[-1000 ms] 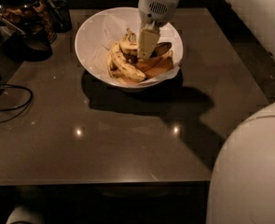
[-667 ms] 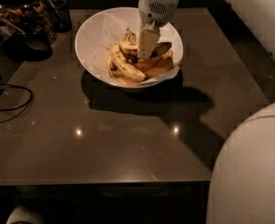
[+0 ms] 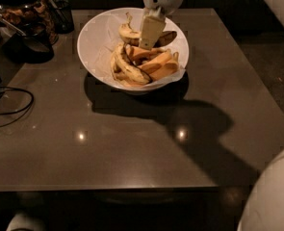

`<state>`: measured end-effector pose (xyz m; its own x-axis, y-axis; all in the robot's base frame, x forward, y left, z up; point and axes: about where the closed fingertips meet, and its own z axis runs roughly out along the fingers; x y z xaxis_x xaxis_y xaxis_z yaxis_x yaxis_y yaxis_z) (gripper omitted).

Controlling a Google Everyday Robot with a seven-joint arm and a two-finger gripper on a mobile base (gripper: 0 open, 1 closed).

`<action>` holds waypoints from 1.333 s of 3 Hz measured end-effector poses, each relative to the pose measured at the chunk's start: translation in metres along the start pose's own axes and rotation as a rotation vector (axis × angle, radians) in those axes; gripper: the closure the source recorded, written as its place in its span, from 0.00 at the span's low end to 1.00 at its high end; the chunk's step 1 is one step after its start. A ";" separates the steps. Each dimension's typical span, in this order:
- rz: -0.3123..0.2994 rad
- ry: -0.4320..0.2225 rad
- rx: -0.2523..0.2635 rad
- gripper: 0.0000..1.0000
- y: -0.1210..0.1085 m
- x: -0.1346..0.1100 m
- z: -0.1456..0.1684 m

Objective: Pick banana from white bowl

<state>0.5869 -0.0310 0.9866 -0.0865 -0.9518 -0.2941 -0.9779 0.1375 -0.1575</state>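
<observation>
The gripper (image 3: 151,32) hangs down into the upper middle of the frame, its tip about level with the white bowl's rim and right over the banana (image 3: 128,33). It is closed on the fruit. The banana hangs from the gripper at the far side of the bowl, with its stem up at the left and its dark end at the right. In front of it, a pile of other bananas (image 3: 132,69) rests on crinkled paper (image 3: 102,57). The bowl stands on the counter (image 3: 132,148), with dark jars (image 3: 23,8) at the upper left. The reach looks done; the lift out is not.
</observation>
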 end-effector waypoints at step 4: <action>0.002 -0.132 -0.040 1.00 0.085 0.003 -0.043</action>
<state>0.4956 -0.0339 1.0134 -0.0648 -0.9070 -0.4162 -0.9848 0.1256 -0.1203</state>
